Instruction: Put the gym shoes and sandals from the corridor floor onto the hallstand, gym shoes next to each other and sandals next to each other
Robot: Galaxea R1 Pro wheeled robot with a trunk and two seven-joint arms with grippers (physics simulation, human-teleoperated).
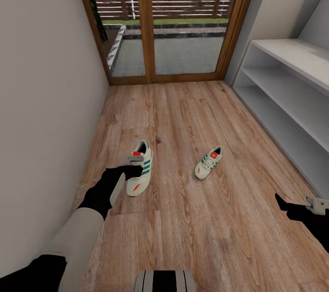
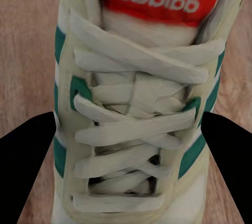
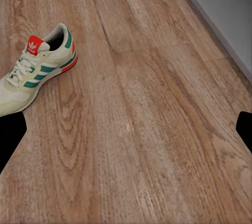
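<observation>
One white gym shoe (image 1: 140,174) with green stripes is held up off the corridor floor (image 1: 183,114) near the left wall. My left gripper (image 1: 132,164) is down over it, its black fingers (image 2: 31,155) pressed against both sides of the laced upper (image 2: 131,103). The other gym shoe (image 1: 208,162) lies alone mid-floor, and it is also the shoe (image 3: 37,74) ahead of my right gripper (image 3: 131,129). That right gripper (image 1: 314,204) hovers open above bare planks at the lower right. The hallstand (image 1: 292,86) runs along the right wall. The two sandals are out of view.
A plain wall (image 1: 41,100) closes the left side, close to the held shoe. A wood-framed glass door (image 1: 164,22) ends the corridor ahead. The grey base of the rack (image 3: 226,3) borders the floor beside my right arm.
</observation>
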